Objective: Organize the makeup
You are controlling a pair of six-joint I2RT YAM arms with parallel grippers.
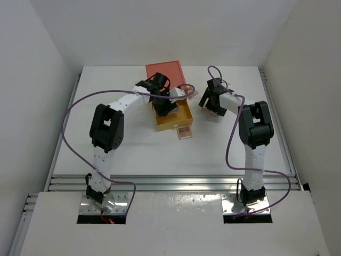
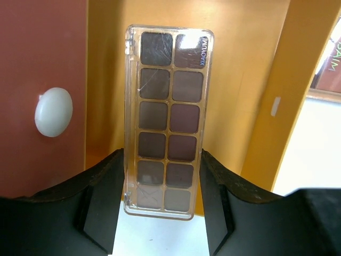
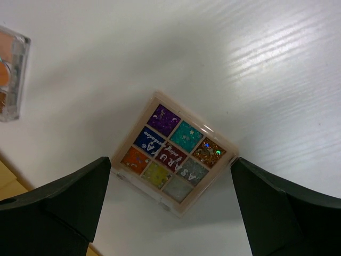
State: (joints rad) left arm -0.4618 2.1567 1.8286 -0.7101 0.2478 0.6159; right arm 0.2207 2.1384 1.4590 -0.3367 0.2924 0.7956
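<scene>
Over the yellow drawer (image 2: 240, 80), left pincer (image 2: 162, 160) clamps long palette (image 2: 168, 106) pointing straight out; right pincer (image 3: 170, 162) gapes empty.

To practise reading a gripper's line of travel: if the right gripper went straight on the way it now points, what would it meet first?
Most likely the square glitter palette, lying flat on the white table, centred ahead of the open right gripper. How far off it is cannot be told.
</scene>
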